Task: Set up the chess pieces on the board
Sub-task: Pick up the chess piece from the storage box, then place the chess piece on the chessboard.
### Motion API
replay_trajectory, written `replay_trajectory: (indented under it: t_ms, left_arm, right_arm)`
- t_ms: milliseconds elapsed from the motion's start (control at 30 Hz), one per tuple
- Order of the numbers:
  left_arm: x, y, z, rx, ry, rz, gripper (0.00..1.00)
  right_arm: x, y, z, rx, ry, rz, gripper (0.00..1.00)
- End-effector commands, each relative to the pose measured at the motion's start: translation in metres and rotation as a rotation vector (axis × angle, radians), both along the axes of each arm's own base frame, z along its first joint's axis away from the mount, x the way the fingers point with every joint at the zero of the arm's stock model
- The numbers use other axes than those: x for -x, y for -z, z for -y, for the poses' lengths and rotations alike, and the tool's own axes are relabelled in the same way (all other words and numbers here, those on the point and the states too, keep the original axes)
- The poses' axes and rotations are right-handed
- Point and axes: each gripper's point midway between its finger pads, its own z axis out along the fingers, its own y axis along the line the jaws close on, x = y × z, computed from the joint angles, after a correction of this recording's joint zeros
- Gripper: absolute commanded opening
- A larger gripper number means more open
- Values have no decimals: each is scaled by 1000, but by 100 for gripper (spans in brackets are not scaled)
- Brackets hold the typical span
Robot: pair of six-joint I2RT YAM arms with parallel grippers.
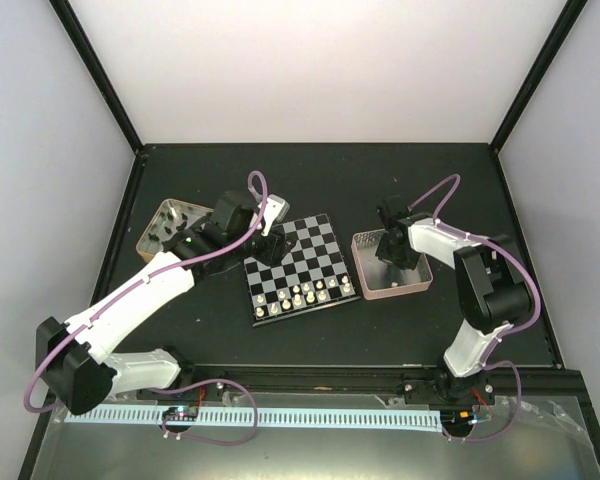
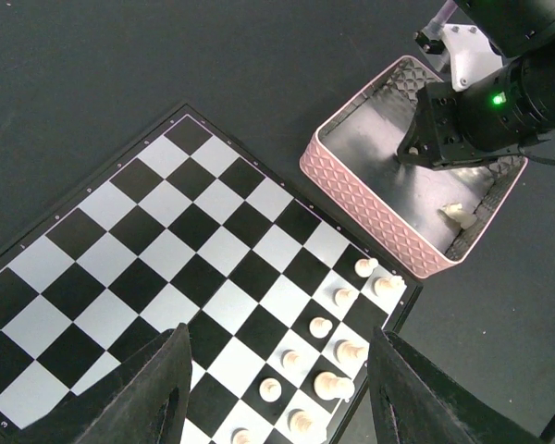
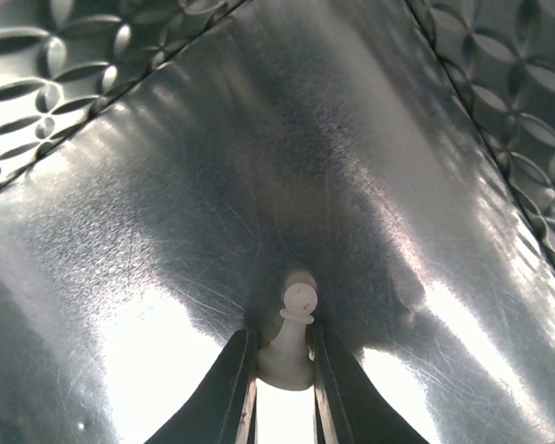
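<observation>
One board [image 1: 310, 250], at least ten cream pieces [image 2: 321, 326] on it, two in one pink tray [image 2: 370, 208], one tin [image 1: 165, 212]

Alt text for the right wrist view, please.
A cream-white chess piece sits clamped between the right jaws at bottom centre. Behind it spreads the shiny metal floor of the tray, with patterned walls in the upper corners.

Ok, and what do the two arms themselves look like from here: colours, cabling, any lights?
Both arms match: white link shells on the left arm and right arm, with bulky black joint housings. A purple cable loops along each. The left end effector has broad matte-black fingers. A green light glows on the right arm's black wrist.
</observation>
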Motion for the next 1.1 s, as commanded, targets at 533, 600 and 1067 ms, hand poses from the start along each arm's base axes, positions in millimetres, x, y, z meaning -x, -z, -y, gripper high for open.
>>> replay_trajectory:
  t_ms: [533, 600, 1067]
  left_arm:
    - [-9, -62, -6, 246, -115, 117, 56]
    - [-7, -75, -5, 326, -119, 142, 57]
    - [23, -124, 17, 658, 77, 30, 71]
  right_arm:
    - [-8, -154, -94, -221, -546, 561, 10]
    - [3, -183, -117, -302, -647, 650, 11]
    - [111, -292, -209, -767, -1262, 905, 11]
